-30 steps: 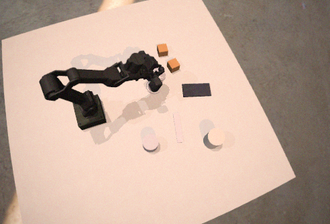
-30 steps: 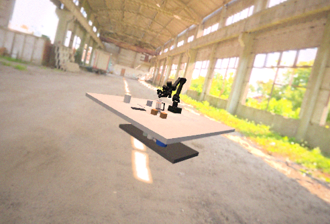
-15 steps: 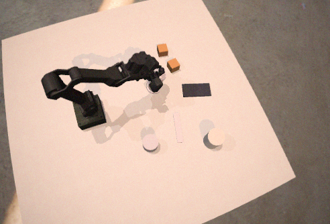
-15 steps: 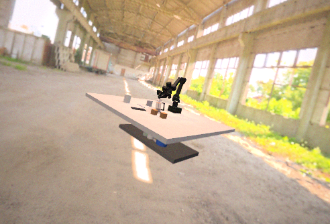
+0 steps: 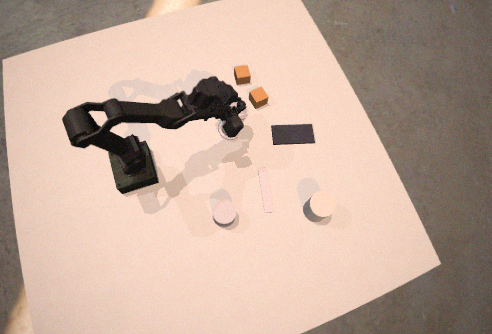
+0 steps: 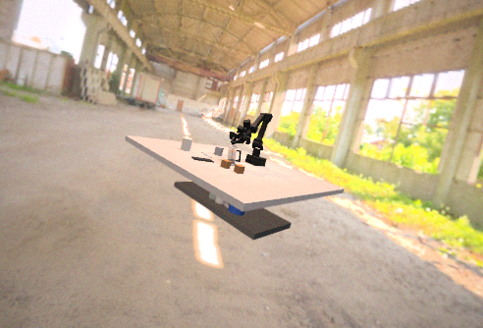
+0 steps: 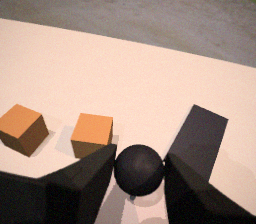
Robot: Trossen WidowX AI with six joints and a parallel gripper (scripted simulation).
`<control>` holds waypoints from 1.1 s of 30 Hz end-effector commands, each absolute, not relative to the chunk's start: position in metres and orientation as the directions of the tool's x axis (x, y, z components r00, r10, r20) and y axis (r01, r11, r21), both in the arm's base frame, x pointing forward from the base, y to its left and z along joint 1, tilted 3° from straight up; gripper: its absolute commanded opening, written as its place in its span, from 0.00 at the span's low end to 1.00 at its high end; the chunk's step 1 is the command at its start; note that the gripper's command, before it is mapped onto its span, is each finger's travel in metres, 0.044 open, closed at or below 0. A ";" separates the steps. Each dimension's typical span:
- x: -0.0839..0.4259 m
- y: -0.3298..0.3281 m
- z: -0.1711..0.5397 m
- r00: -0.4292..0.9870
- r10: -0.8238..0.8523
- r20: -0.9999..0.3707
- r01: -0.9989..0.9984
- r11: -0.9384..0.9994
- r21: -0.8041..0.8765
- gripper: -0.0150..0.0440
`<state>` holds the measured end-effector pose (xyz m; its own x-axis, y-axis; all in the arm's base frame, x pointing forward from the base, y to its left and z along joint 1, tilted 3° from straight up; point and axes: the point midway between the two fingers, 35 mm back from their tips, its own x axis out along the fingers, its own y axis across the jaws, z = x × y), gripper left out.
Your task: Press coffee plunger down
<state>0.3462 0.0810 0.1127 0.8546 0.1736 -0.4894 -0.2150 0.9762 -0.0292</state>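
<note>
Above the press point(image 5: 221, 132) point(image 6: 232, 155), the jaws point(image 5: 238, 116) point(image 6: 233, 138) grip the black knob point(image 7: 139, 170), and pushing crooked could tip everything.

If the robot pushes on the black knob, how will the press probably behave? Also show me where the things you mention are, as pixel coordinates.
The press point(image 6: 232, 155) may tip or slide if the push goes sideways, since it stands upright and nothing is seen bracing it. The round knob point(image 7: 139, 170) could slip, as the gripper point(image 7: 140, 155) pinches its curved sides with narrow fingertips.

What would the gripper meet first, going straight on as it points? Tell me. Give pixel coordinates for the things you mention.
Beyond the round black plunger knob point(image 7: 139, 170) in its grip, the gripper point(image 5: 237, 116) point(image 6: 233, 141) point(image 7: 140, 155) would probably meet the clear cylindrical press point(image 5: 223, 133) point(image 6: 232, 154) point(image 7: 158, 210); depth is unclear.
</note>
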 end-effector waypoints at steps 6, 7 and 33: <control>0.346 0.081 0.113 0.854 0.174 -0.490 -0.215 0.976 -0.029 0.44; 0.346 0.081 0.113 0.854 0.174 -0.490 -0.215 0.976 -0.029 0.44; 0.326 0.080 0.169 0.847 0.171 -0.503 -0.217 0.976 -0.034 1.00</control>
